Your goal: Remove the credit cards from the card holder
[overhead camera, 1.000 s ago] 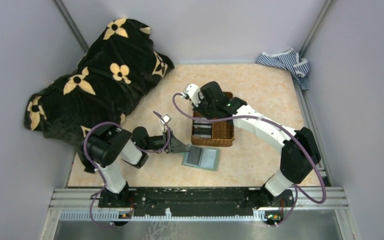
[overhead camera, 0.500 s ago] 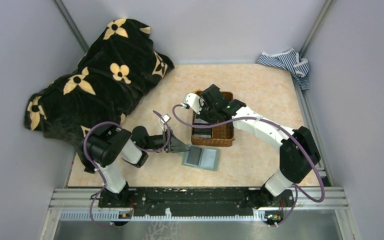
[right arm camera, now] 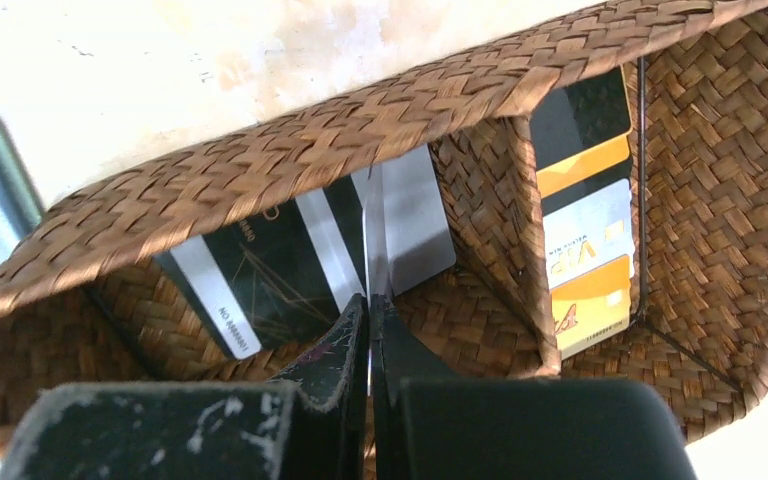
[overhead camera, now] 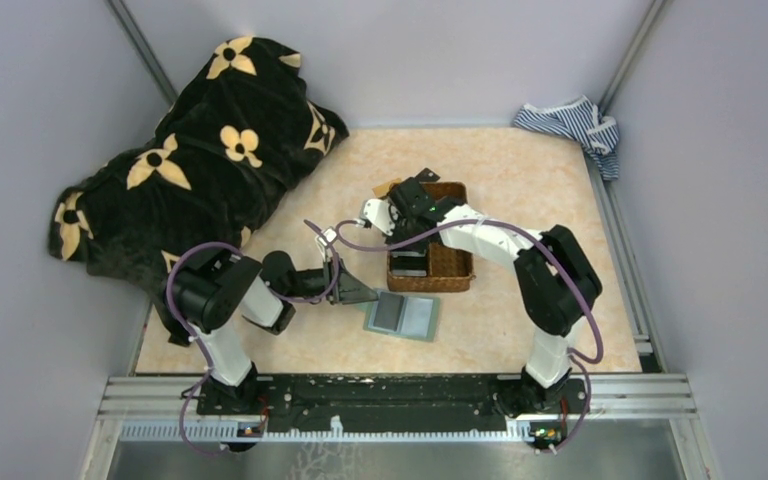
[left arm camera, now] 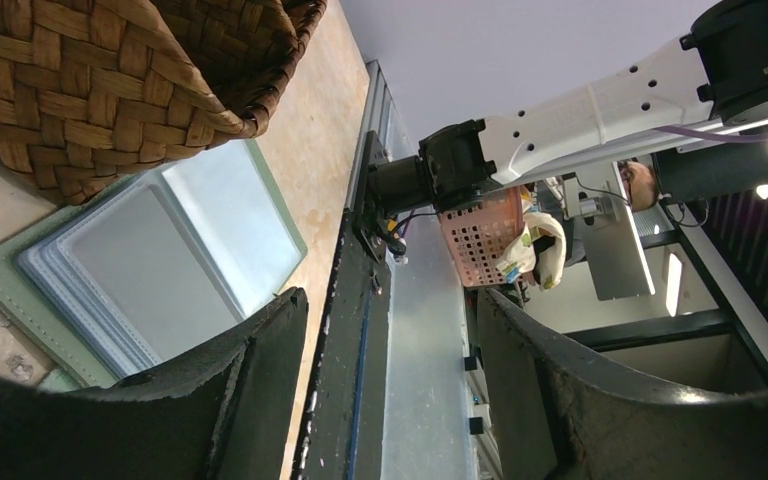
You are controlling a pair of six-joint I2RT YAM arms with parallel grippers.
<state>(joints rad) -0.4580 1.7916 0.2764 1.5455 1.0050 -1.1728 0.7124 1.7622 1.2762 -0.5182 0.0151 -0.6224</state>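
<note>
The green card holder [overhead camera: 403, 317] lies open and flat in front of the brown basket [overhead camera: 449, 268]. In the left wrist view it [left arm camera: 0, 281] shows pale grey-blue inner pockets. My left gripper [overhead camera: 363, 295] is open and empty at the holder's left edge, its fingers [left arm camera: 215, 385] wide apart. My right gripper [overhead camera: 407, 226] is down inside the basket's left compartment. It [right arm camera: 369, 300] is shut on a thin pale credit card [right arm camera: 371, 235] seen edge-on. Another pale grey card [right arm camera: 420, 225] lies in that compartment.
The basket [right arm camera: 290, 150] also holds a black card with a white stripe [right arm camera: 260, 275] and gold cards [right arm camera: 585, 250] in the back left compartment. A black flowered blanket [overhead camera: 190, 160] lies at back left and a striped cloth [overhead camera: 570, 122] in the back right corner.
My right gripper has moved left and down toward the basket's near left compartment, its elbow swinging in. The left arm and the card holder have not moved.
</note>
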